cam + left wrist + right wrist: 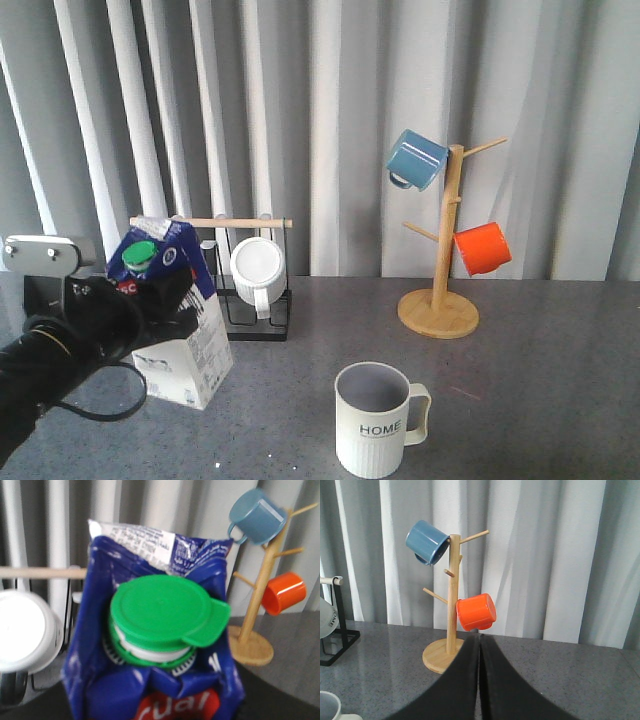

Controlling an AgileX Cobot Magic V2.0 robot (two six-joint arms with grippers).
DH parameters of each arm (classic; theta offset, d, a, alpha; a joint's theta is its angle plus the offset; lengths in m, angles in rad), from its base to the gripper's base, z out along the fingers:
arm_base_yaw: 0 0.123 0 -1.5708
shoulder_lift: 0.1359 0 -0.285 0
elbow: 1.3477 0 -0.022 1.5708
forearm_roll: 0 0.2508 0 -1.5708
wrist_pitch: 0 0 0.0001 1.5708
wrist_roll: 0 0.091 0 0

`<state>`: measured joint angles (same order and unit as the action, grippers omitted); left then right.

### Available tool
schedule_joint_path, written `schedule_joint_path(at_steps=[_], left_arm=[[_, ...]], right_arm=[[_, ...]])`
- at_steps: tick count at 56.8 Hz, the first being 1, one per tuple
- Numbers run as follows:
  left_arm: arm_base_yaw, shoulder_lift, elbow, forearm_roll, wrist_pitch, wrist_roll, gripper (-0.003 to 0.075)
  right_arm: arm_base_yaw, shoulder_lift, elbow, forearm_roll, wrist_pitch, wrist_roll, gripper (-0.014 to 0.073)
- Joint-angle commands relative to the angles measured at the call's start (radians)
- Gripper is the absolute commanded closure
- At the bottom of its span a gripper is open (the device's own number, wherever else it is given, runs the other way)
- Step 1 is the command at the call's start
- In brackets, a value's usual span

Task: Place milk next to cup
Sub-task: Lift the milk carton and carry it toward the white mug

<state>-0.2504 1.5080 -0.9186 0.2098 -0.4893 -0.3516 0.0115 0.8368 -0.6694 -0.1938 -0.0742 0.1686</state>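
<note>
left pincer (165, 300) at lower left of the front view, clenched around the milk (172, 312) high on its body. carton tilted, lifted on one side, lower corner close to the grey table (300, 400); contact with the table not clear. in the left wrist view, green cap (162, 612) filling the middle, blue gable and a red label strip below it, pincer fingers themselves dark and blurred at the bottom edge.

right pincer (479, 680) at bottom centre of the right wrist view, two dark fingers pressed together, nothing between them.

cup (378, 418) at lower centre of the front view, upright on the table, handle toward the right, "home" lettering facing the camera, well apart from the milk, to the right of it.

behind the milk, a black wire rack (255, 300) with a wooden bar on top, a white mug (258, 270) lying on its side in it. at upper right, a wooden mug tree (445, 250) carrying a blue mug (415, 160) and an orange mug (482, 248). pale pleated curtain (330, 120) across the back.
</note>
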Motion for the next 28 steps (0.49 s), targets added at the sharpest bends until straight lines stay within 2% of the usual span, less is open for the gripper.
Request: schedule_joint_path(at_steps=[1,5,9,16,23,28], left_arm=[[-0.011,-0.09,-0.034,-0.085,-0.073,0.029,0.0727],[-0.057,-0.121,-0.034,-0.236,-0.055,0.181,0.0726],[-0.113,-0.143,-0.034,-0.43,-0.054,0.406,0.0726],[-0.246,-0.148,-0.034,-0.856,-0.11,0.811,0.0726],[-0.366,-0.129,-0.057,-1.172,-0.206,1.034,0.0726],[-0.435,-0.1,-0.087,-1.284,-0.269,1.111,0.0726]], right_arm=[[-0.004,-0.005,-0.033,0.002,-0.066,-0.005,0.0602],[-0.004,-0.005,-0.033,0.002,-0.066,-0.005,0.0602],[-0.004,-0.005,-0.033,0.002,-0.066,-0.005,0.0602],[-0.004,-0.005,-0.033,0.002,-0.066,-0.005,0.0602],[-0.004,-0.005,-0.033,0.002,-0.066,-0.005,0.0602],[-0.004,-0.005,-0.033,0.002,-0.066,-0.005,0.0602]])
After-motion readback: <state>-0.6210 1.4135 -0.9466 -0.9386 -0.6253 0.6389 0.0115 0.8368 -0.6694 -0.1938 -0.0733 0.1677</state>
